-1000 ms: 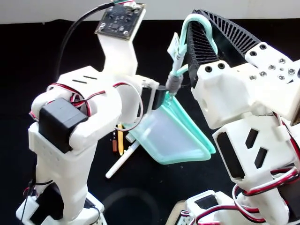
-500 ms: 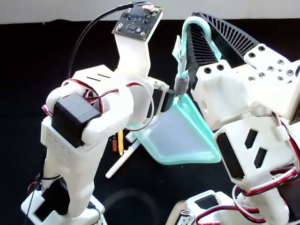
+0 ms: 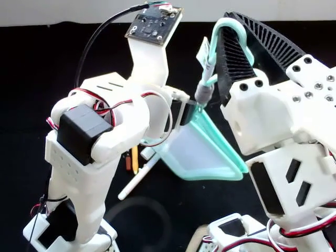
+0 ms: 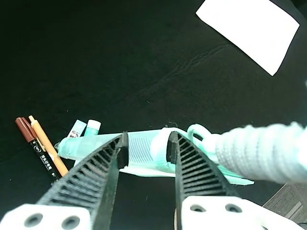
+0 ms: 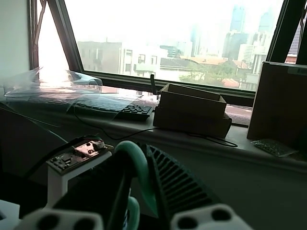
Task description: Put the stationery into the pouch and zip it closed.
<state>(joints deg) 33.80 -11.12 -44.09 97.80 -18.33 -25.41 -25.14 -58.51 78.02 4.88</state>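
Note:
The clear pouch (image 3: 202,152) with teal trim hangs tilted above the black table, held by the right arm. My left gripper (image 3: 181,113) is open near its upper edge near the grey zipper pull (image 3: 202,94); in the left wrist view the pouch (image 4: 144,148) shows beyond my left gripper's parted fingers. My right gripper (image 3: 231,31), raised high, is shut on the pouch's teal loop (image 3: 220,26), which also sits in the right gripper (image 5: 134,163). On the table lie a brown marker (image 4: 33,141), an orange pen (image 4: 48,148), a white pen (image 3: 137,179) and two small teal-capped items (image 4: 91,127).
A white sheet of paper (image 4: 249,31) lies farther off on the black table. The arms' white bases (image 3: 231,228) stand along the near edge. The pens lie under the left arm's elbow (image 3: 94,136).
The left arm rose and shifted right. The right arm then drew the teal loop slightly right, turning the hanging pouch a little.

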